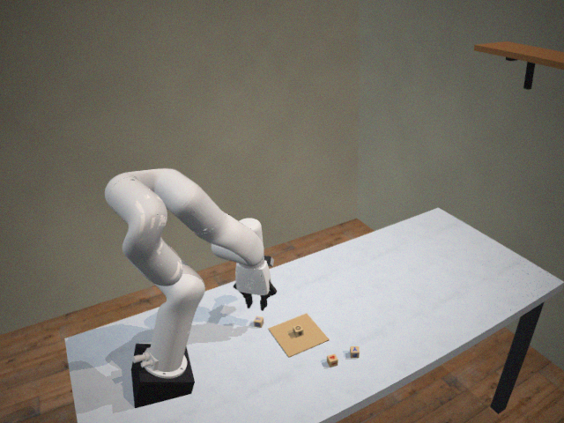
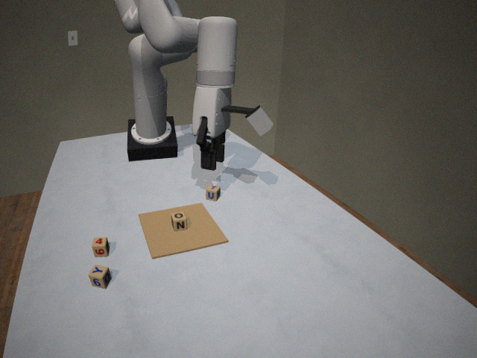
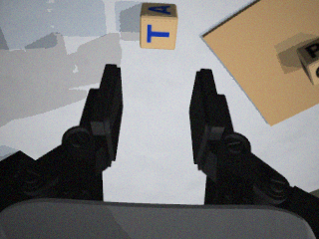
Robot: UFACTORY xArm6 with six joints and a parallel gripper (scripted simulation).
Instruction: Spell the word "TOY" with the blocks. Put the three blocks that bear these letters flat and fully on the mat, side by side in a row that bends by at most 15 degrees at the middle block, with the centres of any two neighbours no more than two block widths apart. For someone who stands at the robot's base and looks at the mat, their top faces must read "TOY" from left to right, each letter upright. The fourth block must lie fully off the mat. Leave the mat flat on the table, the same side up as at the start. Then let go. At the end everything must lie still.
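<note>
The tan mat (image 1: 314, 329) (image 2: 208, 236) (image 3: 249, 65) lies flat on the table. The block with O on top (image 1: 298, 330) (image 2: 179, 221) (image 3: 312, 62) stands on it, around its middle. The block with a blue T on top (image 1: 258, 322) (image 2: 212, 193) (image 3: 159, 32) stands off the mat, near its base-side edge. The block with a blue Y on top (image 1: 354, 352) (image 2: 100, 276) and the block with a red 4 on top (image 1: 331, 359) (image 2: 100, 247) stand off the mat's other side. My gripper (image 1: 256, 307) (image 2: 214, 164) (image 3: 157, 87) is partly open and empty, above the table near the T block.
The white table (image 1: 400, 282) (image 2: 269, 289) extends well beyond the mat. The robot's black base (image 1: 164, 391) (image 2: 152, 152) stands at the table's near end in the top view. A wooden shelf (image 1: 523, 53) hangs on the wall at upper right, far from the blocks.
</note>
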